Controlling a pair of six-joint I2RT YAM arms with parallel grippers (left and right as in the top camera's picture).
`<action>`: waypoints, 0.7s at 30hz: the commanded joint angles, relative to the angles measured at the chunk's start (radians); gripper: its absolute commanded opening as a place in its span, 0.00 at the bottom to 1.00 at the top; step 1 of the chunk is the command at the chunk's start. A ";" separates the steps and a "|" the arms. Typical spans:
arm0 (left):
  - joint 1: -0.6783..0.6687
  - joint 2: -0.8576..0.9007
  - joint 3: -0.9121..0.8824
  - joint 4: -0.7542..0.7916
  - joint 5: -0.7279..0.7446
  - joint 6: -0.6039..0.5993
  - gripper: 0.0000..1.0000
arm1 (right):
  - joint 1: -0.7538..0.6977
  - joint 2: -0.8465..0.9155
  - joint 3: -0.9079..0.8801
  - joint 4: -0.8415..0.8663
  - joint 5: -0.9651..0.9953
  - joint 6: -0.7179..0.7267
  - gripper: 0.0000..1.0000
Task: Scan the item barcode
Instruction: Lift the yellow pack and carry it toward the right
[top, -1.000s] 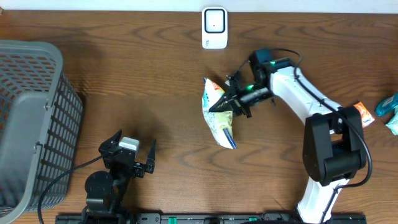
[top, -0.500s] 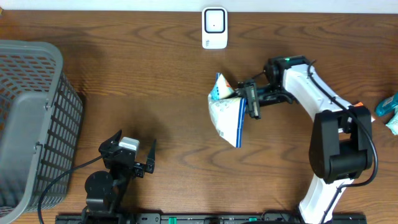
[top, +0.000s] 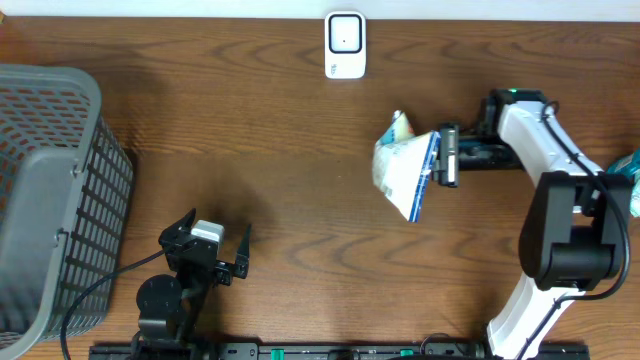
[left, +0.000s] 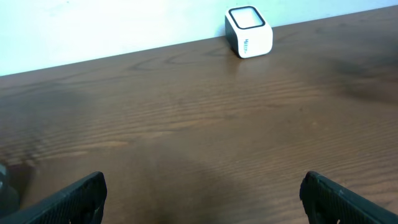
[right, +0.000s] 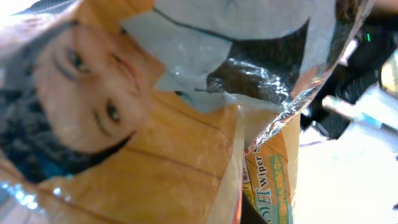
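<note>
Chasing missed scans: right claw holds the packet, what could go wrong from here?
1. The right claw pinches the wiper packet by one edge, so the floppy body could swing or slip.
2. The packet sits off to one side of the scanner and no barcode shows, so the wrong face may get presented.
3. The packet fills the right wrist view, so that camera likely cannot help aim.
</note>
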 joint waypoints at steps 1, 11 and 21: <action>-0.002 -0.003 -0.016 -0.021 0.013 -0.002 0.98 | -0.042 0.003 0.008 -0.004 -0.040 -0.180 0.01; -0.002 -0.003 -0.016 -0.021 0.013 -0.002 0.98 | -0.092 0.003 0.008 0.003 0.190 -0.219 0.01; -0.002 -0.003 -0.016 -0.021 0.013 -0.002 0.98 | -0.063 0.000 0.011 0.114 0.531 -0.188 0.01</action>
